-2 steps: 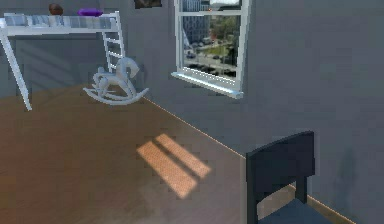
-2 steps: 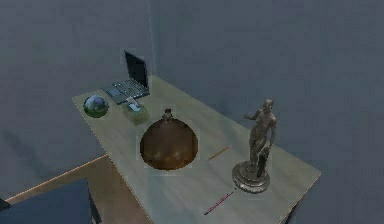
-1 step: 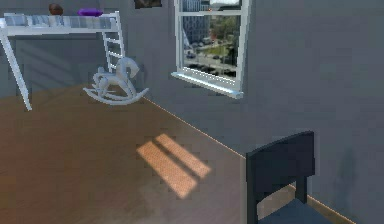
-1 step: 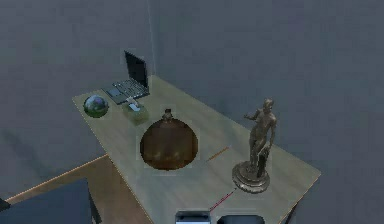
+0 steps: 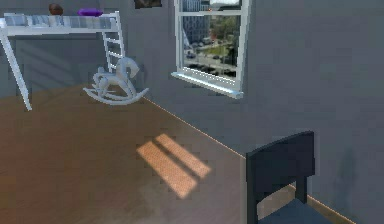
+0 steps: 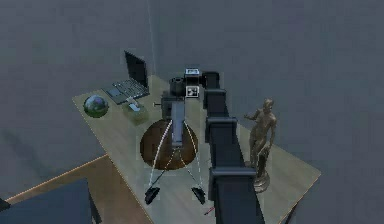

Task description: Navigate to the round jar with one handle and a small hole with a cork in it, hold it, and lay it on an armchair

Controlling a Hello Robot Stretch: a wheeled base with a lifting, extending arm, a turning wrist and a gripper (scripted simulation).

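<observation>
walls (image 5: 310, 60) grey | floor (image 5: 70, 160) wood, sun patch (image 5: 173, 163) | window (image 5: 212, 45) | white loft bed (image 5: 60, 30) | dark chair (image 5: 280, 165) | wooden desk (image 6: 295, 170)

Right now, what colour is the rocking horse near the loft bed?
The rocking horse is white with pale grey shading. The forward view shows it best.

We are seeing daylight coming through the window (image 5: 210, 45), brightening a patch of floor (image 5: 70, 150) amid dim walls (image 5: 310, 70).

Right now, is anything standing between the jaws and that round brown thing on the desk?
Nothing visible does. The jaws' thin fingers overlap the round brown thing on the desk; touching or not, I cannot tell. The laptop and bronze statue stand aside.
</observation>
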